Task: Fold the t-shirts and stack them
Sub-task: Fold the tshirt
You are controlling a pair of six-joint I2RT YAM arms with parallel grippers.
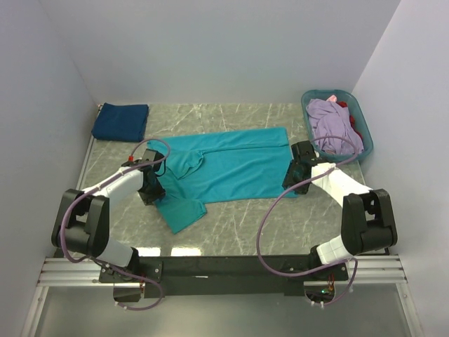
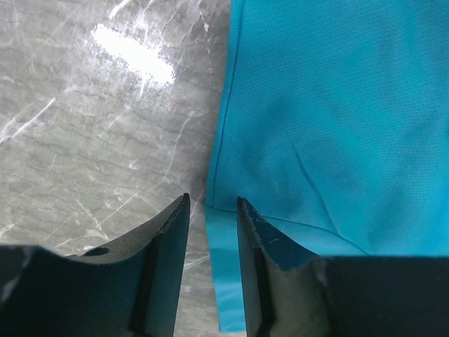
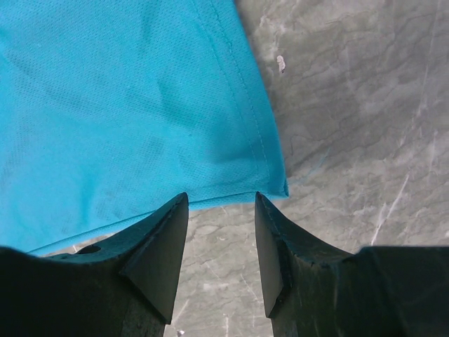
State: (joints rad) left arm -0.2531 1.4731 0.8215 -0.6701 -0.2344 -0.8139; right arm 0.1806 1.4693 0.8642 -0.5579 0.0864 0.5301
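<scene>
While both arms bend low, grippers [image 1: 151, 193] [image 1: 293, 175] flank the teal t-shirt [image 1: 238, 165].

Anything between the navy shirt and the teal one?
No, just bare table between navy shirt and teal shirt, seen in the top view.

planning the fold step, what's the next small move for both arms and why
Probably pinch both shut: the left gripper straddles a side edge of the teal t-shirt, the right gripper sits at its hem corner, and both sets of jaws stand open with cloth at the tips.
</scene>
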